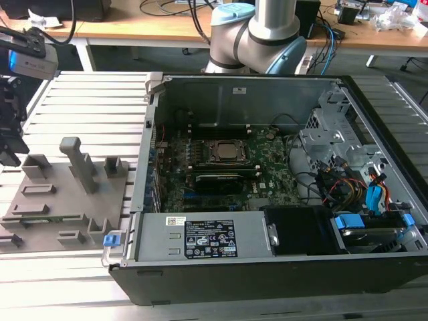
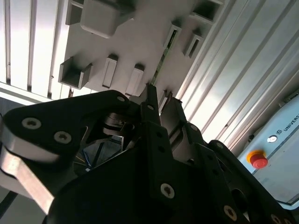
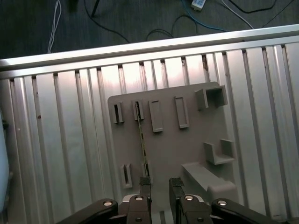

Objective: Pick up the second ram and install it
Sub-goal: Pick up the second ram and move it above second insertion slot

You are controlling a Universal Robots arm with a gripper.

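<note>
- The desk is a top of pale metal slats; it carries an open computer case and a grey tray.
- The computer case lies on its side with the lid off, its green main board facing up.
- The arm rises behind the case.
- The tray sits on the slats at the exterior view's left of the case, well apart from the main board.
- The gripper hangs just over one edge of the tray, its fingers apart and clamped on nothing.
- The second ram stands on its long edge in a slot of the tray. In both wrist views its near end comes up to one finger; I cannot tell if they touch.
</note>
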